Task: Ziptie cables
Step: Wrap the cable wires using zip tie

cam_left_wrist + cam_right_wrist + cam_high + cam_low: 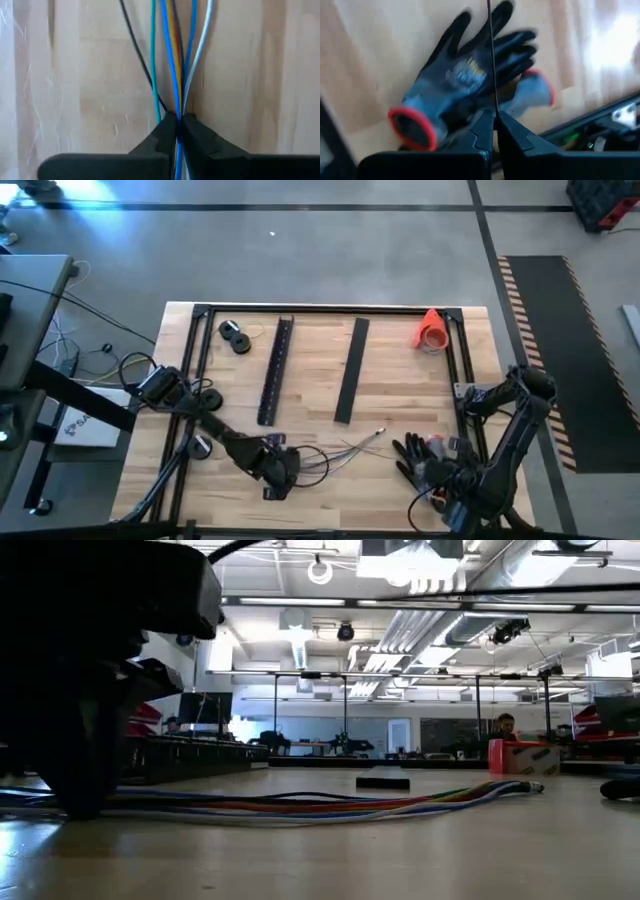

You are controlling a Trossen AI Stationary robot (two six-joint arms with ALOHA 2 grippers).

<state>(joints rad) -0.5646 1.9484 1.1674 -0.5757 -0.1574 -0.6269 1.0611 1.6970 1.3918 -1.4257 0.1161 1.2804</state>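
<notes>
Left wrist view gives us the left gripper (177, 122) pinched on the cables (172, 65), thin smooth strands in blue, teal, orange, white and black, lying on pale grainy wood just beside the gloves (420, 455). We see the right gripper (494, 120) nipped on a thin black strip (491, 55) above those rubbery, red-cuffed gloves.

an open-plan lab or workshop: exposed ceiling ducts (400, 630), long workbenches (190, 755), hazard-striped floor mat (560, 350).
</notes>
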